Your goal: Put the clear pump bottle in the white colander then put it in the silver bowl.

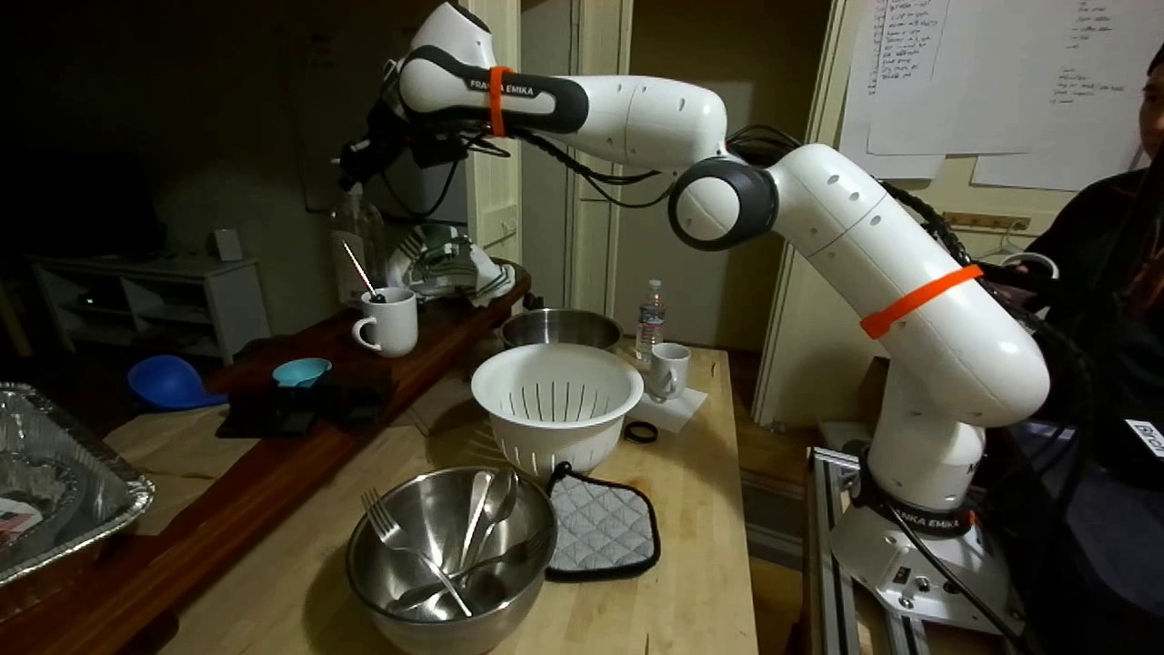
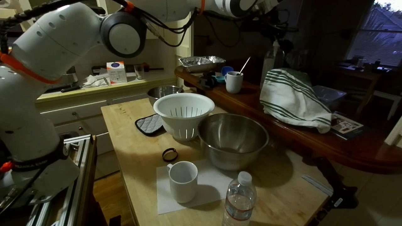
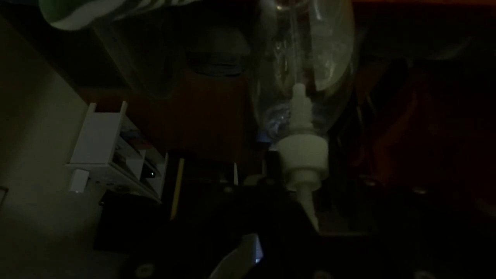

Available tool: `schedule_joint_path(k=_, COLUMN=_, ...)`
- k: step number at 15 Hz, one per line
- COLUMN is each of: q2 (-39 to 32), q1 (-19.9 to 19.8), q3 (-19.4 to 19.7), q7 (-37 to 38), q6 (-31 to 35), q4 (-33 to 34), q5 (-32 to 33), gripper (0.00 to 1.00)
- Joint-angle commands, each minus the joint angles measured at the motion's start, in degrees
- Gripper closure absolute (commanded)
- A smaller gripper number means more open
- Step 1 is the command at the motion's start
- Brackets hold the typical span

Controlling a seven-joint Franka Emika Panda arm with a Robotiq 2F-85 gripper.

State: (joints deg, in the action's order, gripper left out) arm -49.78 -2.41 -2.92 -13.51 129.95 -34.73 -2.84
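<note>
Hand hangs at the top of the clear pump bottle near the striped towel — I can't tell its spread or grip — so this seems the grasp, next wanting a sure lift to the white colander.

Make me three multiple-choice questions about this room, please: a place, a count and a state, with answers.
1. Where is the white colander? A on the floor; B on the wooden table; C in the air
2. How many white mugs show? A two; B one; C five
3. How is the clear pump bottle placed? A lying flat; B upside down; C upright

1 B: an exterior view shows its base resting there.
2 A: one stands on white paper, one on the dark ledge.
3 C: both exterior views show its pump on top.
</note>
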Motion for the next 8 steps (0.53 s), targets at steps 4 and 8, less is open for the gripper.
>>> schedule_joint_path(k=4, q2=11.7, q1=3.4, q3=1.4, q7=-0.3, q6=-3.6, q4=-2.0, q5=3.1, gripper=0.91)
schedule_joint_path(k=8, q2=18.9, q1=4.4, q3=2.8, q7=2.7, q6=-5.5, q4=-4.7, q5=5.2, gripper=0.91)
